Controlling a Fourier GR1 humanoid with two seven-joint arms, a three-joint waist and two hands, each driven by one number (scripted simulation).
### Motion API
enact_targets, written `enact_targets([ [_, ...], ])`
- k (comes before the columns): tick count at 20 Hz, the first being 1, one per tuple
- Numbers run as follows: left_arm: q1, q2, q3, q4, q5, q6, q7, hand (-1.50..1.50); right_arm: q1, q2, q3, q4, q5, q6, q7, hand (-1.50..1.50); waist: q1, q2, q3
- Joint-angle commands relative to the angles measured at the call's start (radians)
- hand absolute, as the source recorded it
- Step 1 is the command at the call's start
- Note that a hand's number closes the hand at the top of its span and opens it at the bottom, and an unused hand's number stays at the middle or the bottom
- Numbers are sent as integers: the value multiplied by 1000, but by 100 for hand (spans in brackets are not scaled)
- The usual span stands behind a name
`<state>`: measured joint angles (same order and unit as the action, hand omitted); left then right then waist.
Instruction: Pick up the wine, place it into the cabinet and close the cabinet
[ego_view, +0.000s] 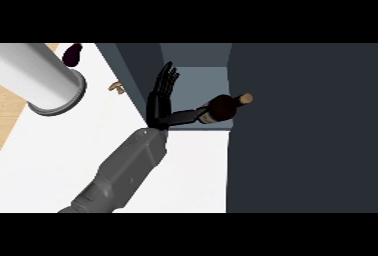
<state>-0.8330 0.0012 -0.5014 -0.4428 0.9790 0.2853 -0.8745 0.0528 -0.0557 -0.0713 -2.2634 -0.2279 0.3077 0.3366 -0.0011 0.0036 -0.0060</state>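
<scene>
The wine bottle (221, 107), dark with a tan cork, is tipped to the right inside the open cabinet (198, 80) on its blue-grey floor, close to the front edge. My left hand (159, 97) is just left of the bottle, at the cabinet's left wall. Its fingers point straight up and away, and its thumb stretches right to the bottle's lower side without curling round it. The cabinet door (303, 125) is a large dark panel filling the right side. My right hand is nowhere in the view.
A big white cylinder (44, 80) lies on the white counter (59, 150) at the upper left. Past it sit a dark purple eggplant (71, 54) and a small brown mushroom (116, 86). A wooden strip runs along the left edge.
</scene>
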Motion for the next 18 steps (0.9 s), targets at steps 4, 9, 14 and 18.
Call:
enact_targets([
  [4, 192, 132, -79, -375, -68, 90, 103, -150, 77, -20, -40, -55, -65, 35, -5, -150, 24, -19, 7],
  [9, 334, 203, -184, -737, -135, 200, 230, -150, 5, 2, 7, -24, -8, -9, 25, -150, 26, -14, 7],
  [14, 501, 298, -253, -1072, -182, 302, 312, -150, 52, 29, 36, -18, 21, 9, -38, -150, 21, -12, 7],
  [18, 533, 376, -259, -1302, -224, 404, 448, -150, -46, -29, -33, -70, -51, -37, 92, -150, 13, -9, 7],
])
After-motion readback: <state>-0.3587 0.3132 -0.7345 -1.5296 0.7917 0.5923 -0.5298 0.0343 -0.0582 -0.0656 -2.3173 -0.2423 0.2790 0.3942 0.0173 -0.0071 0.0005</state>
